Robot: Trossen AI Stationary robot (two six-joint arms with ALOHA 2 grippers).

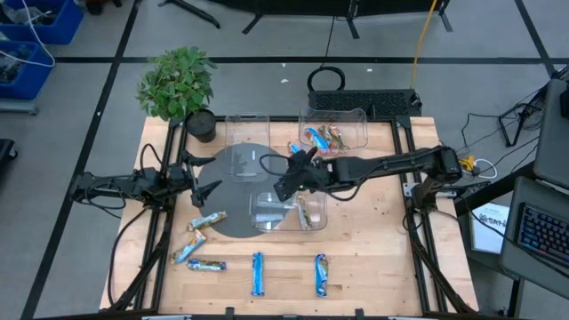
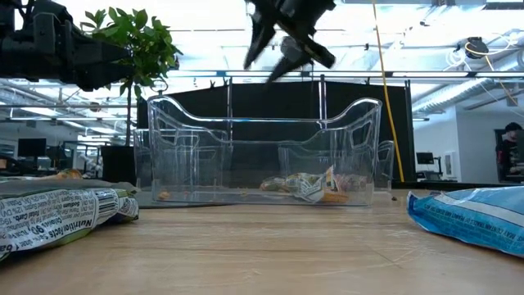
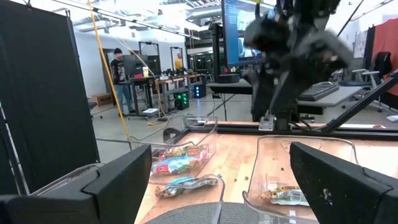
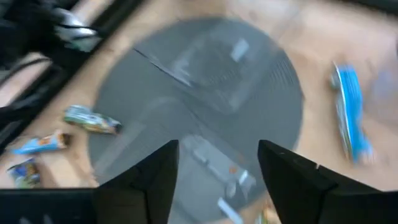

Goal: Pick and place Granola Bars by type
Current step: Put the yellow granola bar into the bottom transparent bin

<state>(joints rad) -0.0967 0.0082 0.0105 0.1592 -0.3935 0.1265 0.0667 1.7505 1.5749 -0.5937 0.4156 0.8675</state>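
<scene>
On the wooden table (image 1: pixel 373 267), small wrapped granola bars (image 1: pixel 257 272) lie near the front while the right gripper (image 1: pixel 286 184), fingers apart and empty, hangs over a clear plastic bin (image 1: pixel 313 218), so it can reach again without lifting first; the left gripper (image 1: pixel 203 178) waits open.

The table (image 1: pixel 356 267) is evenly and brightly lit from above, with only soft shadows cast. In the low view, glare from ceiling lights and bright windows is seen behind the clear bin (image 2: pixel 262 152), and the near left bar's printing is readable. The right wrist view is heavily smeared by motion blur; the right gripper (image 3: pixel 292 43) is blurred in the left wrist view.
</scene>
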